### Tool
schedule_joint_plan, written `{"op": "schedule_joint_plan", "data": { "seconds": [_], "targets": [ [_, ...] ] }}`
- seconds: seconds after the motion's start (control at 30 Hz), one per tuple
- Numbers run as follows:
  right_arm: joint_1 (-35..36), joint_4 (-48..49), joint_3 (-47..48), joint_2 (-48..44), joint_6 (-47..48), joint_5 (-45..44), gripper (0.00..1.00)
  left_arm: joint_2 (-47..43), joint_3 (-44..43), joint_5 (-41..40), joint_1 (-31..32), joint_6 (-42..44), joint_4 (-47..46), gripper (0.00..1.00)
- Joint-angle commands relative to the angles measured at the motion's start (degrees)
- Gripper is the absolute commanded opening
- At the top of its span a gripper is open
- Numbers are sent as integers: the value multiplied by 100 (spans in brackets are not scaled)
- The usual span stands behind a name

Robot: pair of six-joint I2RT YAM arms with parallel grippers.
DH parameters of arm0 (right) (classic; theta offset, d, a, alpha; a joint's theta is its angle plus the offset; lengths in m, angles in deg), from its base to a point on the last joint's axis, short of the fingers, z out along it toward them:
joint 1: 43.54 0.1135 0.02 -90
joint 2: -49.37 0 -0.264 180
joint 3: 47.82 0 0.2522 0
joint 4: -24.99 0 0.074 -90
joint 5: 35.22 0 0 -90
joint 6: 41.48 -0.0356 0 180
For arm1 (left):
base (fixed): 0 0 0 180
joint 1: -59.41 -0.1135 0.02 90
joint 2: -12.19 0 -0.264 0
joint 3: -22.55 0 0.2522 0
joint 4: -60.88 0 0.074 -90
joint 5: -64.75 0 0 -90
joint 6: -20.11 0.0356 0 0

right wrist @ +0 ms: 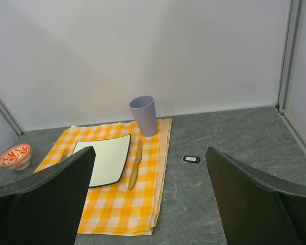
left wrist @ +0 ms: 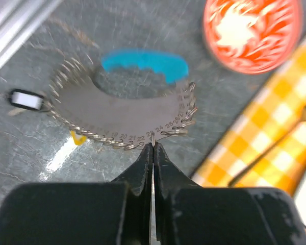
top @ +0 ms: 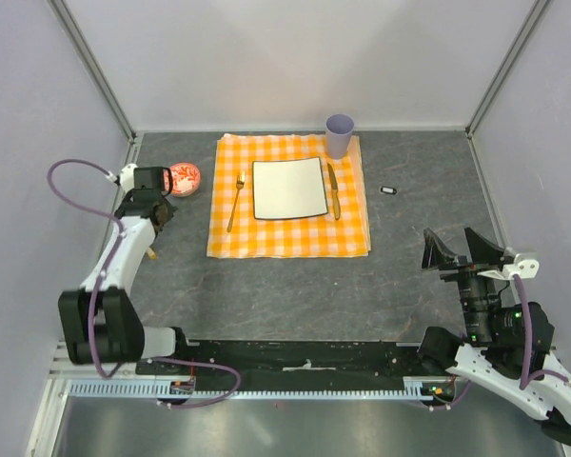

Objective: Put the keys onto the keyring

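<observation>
The left claw [left wrist: 152, 148], a pair of black fingers, is pressed fully together. Its tips meet right at the near rim of the keyring [left wrist: 127, 115] — a grey crescent-shaped metal plate stamped with small numbers, fringed with thin silvery wire loops and backed by a bright turquoise curved tag [left wrist: 148, 62]. A loop is nipped between the tips. The keyring is held straight ahead of the claw, above the grey stone-patterned table [left wrist: 143, 25]. Its long axis runs crosswise to the fingers, with the turquoise tag on the far side. A red-and-white round bowl [left wrist: 252, 30] sits ahead to the right. No keys can be made out for certain — a small yellow piece [left wrist: 79, 138] by the near rim is too blurred to name. The right claw [right wrist: 150, 204] gapes wide and empty, well apart across the table, so the left arm is plainly the nearer.
</observation>
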Motion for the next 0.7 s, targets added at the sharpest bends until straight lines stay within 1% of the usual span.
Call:
{"op": "schedule_joint_plan", "data": {
  "seconds": [0.0, 0.03, 0.13, 0.17, 0.27, 0.33, 0.37, 0.4, 0.43, 0.47, 0.5, 0.57, 0.6, 0.67],
  "targets": [
    [-13, 131, 63, -27, 34, 297, 98, -1377, 140, 94, -18, 222, 69, 2],
    [-13, 148, 63, -27, 7, 377, 98, -1833, 158, 321, -9, 248, 77, 2],
    [-22, 140, 133, 51, -177, 685, 98, -2451, 123, 735, 26, 205, 279, 2],
    [-31, 87, 169, 113, -273, 738, 98, -2809, 70, 1041, 44, 179, 367, 2],
    [-22, -202, 458, 543, -677, 1053, 98, -3373, -9, 1658, 123, 21, 657, 2],
    [-31, -561, 765, 1026, -1115, 1264, 98, -3594, -44, 2113, 184, -129, 884, 2],
    [-31, -677, 854, 1210, -1196, 1361, 98, -3682, -36, 2212, 184, -190, 929, 2],
    [-31, -808, 1055, 1586, -1258, 1458, 98, -3866, -1, 2500, 184, -330, 939, 2],
    [-31, -1036, 1144, 1781, -1319, 1816, 98, -3928, 17, 2877, 184, -401, 965, 2],
    [-31, -1108, 1214, 1940, -1329, 1984, 98, -3990, 87, 3055, 367, -480, 965, 2],
    [-22, -1187, 1337, 2263, -1364, 2160, 98, -4095, 131, 3196, 412, -629, 965, 2],
    [-31, -1363, 1425, 2538, -1451, 2598, 98, -4175, 245, 3512, 632, -753, 956, 2],
    [-22, -1372, 1434, 2748, -1461, 2714, 98, -4184, 272, 3557, 746, -805, 965, 2],
    [-31, -1398, 1435, 2969, -1557, 2821, 98, -4175, 394, 3470, 1220, -867, 956, 2]
  ]
}}
